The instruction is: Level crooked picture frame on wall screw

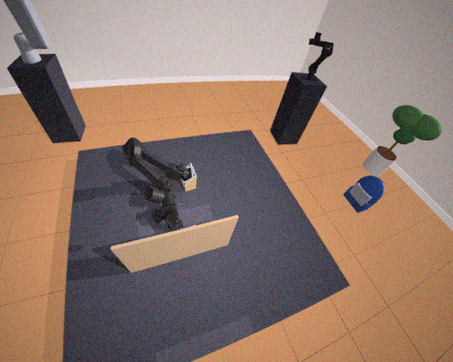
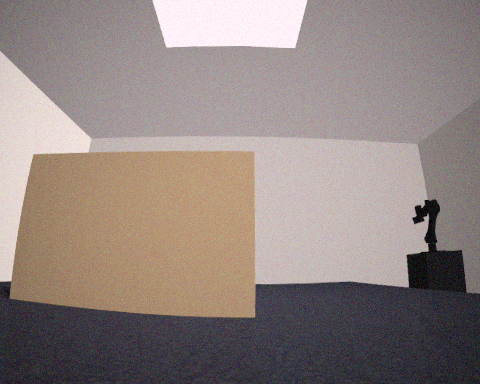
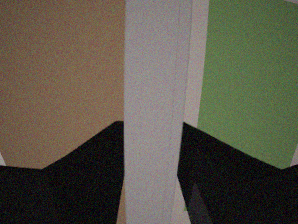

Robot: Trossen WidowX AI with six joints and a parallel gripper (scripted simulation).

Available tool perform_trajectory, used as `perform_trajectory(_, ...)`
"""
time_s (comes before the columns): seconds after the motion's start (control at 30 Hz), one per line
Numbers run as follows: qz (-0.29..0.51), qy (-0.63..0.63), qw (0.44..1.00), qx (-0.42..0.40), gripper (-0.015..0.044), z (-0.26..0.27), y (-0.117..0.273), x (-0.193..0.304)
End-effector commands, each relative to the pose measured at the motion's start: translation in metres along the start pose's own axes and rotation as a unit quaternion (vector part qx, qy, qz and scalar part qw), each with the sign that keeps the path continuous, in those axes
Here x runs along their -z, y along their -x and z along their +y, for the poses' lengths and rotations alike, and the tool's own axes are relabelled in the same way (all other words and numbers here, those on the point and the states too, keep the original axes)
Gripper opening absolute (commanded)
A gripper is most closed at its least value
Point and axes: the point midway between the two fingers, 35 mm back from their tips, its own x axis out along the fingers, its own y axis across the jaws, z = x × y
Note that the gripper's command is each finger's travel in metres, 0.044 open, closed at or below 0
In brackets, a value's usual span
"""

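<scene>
Orange tiled floor (image 1: 386, 245) spreads widest, with a dark mat (image 1: 249, 264) (image 2: 334, 340) on it. A tan panel (image 1: 178, 242) (image 2: 139, 235) (image 3: 60, 75) stands upright over the mat; from outside only its bare back shows (a dull side to be given, frankly). Two black pedestals (image 1: 51, 104) (image 1: 298, 104) (image 2: 436, 270) stand beyond the mat, one bearing a pale arm (image 1: 27, 52), the other a small black arm (image 1: 320, 61) (image 2: 431, 220). The working arm (image 1: 147, 173) is folded on the panel's far side, its end close to the board. Off by the wall, a plant (image 1: 416, 123) rises from a white pot (image 1: 378, 160), just beside a blue bag (image 1: 369, 189). The frame (image 3: 152, 65) is at the panel's front, seen close up: a pale side bar, then a white border and green picture (image 3: 247, 80). Whether it hangs level, I cannot tell. The small yellow-and-white thing at the arm's end is the frame. The gripper (image 1: 176, 224) (image 3: 149, 131) pinches the frame's side bar, one black finger against each edge.
</scene>
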Motion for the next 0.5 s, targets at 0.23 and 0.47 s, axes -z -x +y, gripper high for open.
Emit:
perform_trajectory(0.23, 0.002, 0.001, 1.000, -0.005, 0.0000, 0.0026, 0.0000, 0.0025)
perform_trajectory(0.47, 0.002, 0.001, 1.000, -0.005, 0.0000, 0.0027, 0.0000, 0.0039)
